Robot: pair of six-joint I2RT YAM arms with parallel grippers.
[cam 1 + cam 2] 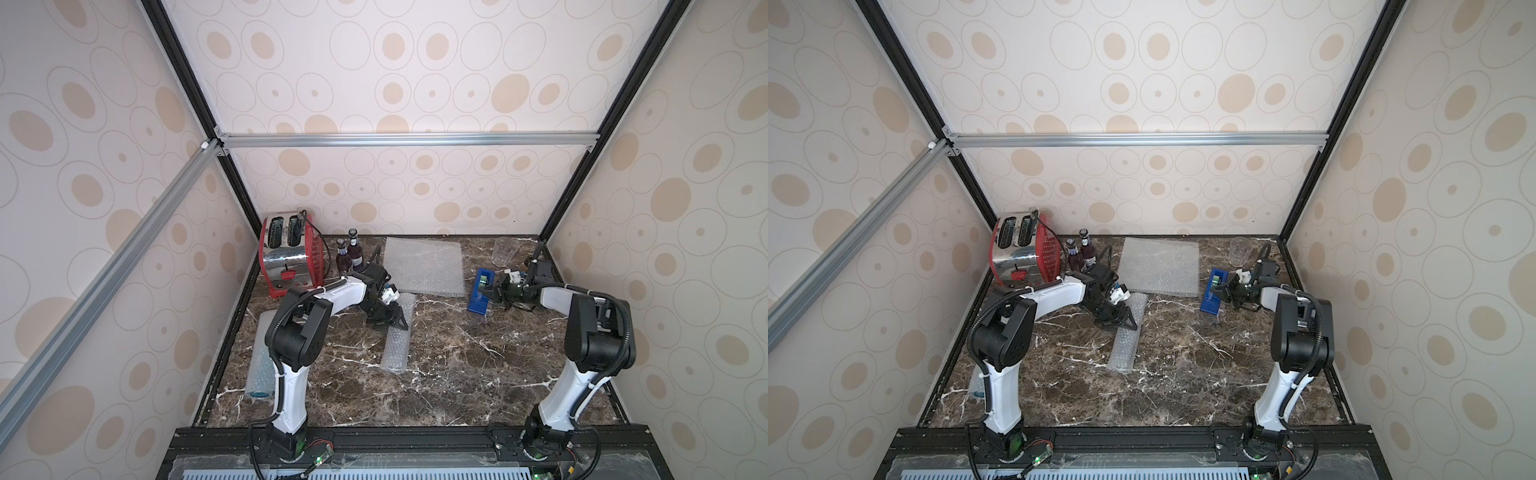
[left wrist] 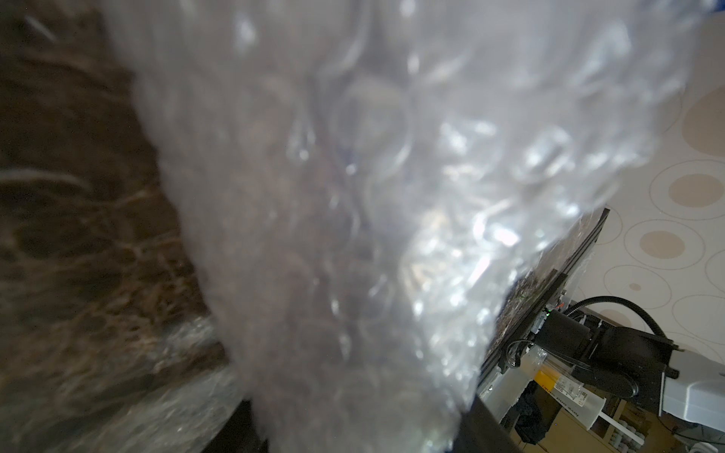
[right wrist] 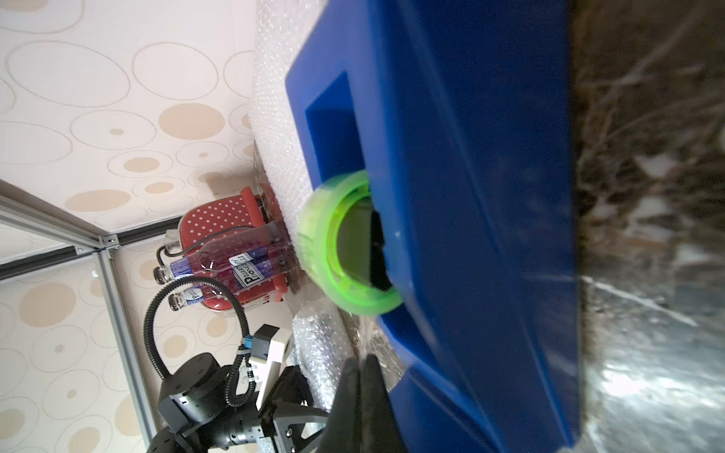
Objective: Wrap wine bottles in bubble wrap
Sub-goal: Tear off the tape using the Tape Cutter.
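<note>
Left fingers (image 1: 399, 321) gripping bubble wrap roll (image 1: 395, 353), whitish, translucent

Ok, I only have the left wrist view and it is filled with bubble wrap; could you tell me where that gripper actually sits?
Observer: The left gripper is clamped near the middle of the rolled bubble wrap, which lies mid-way across the table.
Operator: Thank you. What is the right arm doing?
Observer: The right gripper is shut, its tips beside the blue tape dispenser that holds the green tape roll.
Operator: Are any bottles unwrapped?
Observer: Two purple bottles stand bare beside the red toaster.
</note>
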